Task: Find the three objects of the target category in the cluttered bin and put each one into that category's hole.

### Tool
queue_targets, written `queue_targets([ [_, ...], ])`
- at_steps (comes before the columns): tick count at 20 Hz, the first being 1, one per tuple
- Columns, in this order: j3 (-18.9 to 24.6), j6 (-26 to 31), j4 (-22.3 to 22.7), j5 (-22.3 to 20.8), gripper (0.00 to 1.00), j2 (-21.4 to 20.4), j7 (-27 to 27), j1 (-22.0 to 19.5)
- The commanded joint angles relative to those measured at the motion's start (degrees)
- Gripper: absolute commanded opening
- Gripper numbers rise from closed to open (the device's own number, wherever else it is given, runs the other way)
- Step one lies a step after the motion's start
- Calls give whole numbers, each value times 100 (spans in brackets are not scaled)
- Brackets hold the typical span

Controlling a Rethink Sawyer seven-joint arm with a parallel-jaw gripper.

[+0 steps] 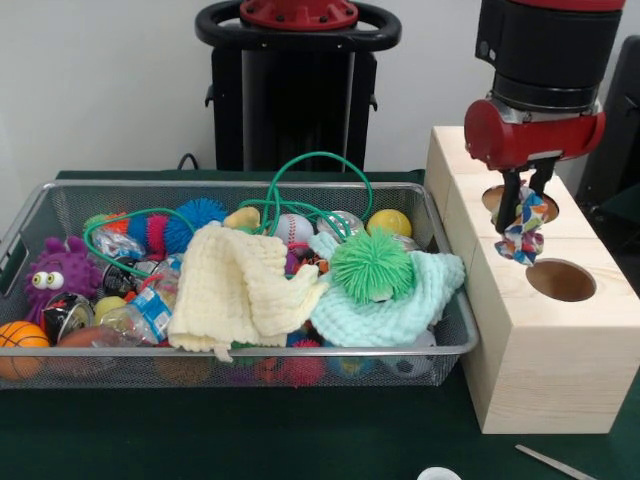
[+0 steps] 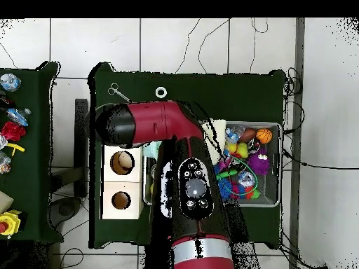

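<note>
The cluttered bin (image 1: 45, 190) stands on the left of the table, full of toys, and also shows in the overhead view (image 2: 279, 164), half hidden by my arm. Three pale wooden cubes stand to its right. My gripper (image 1: 525, 203) is shut on a multicoloured crumpled cloth, which hangs above the cubes, just behind the hole (image 1: 560, 280) in the nearest cube. The middle cube's wider hole (image 1: 495, 200) lies behind the fingers. In the overhead view the arm hides the gripper and the nearest cube.
The bin holds a yellow cloth (image 1: 235, 290), a mint cloth (image 1: 395, 305), a green spiky ball (image 1: 372, 265), a purple creature (image 1: 60, 275), a basketball (image 1: 20, 345) and a green cord (image 1: 300, 165). A metal tool (image 1: 550, 462) and a white ring (image 1: 440, 474) lie at the table's near edge.
</note>
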Motion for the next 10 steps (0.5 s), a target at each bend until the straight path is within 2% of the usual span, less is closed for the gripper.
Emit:
queue_targets([
  [1, -201, -648, 542, 84, 0, 380, 1514, -6],
  [10, -108, -668, 636, 620, 0, 391, 1609, 87],
])
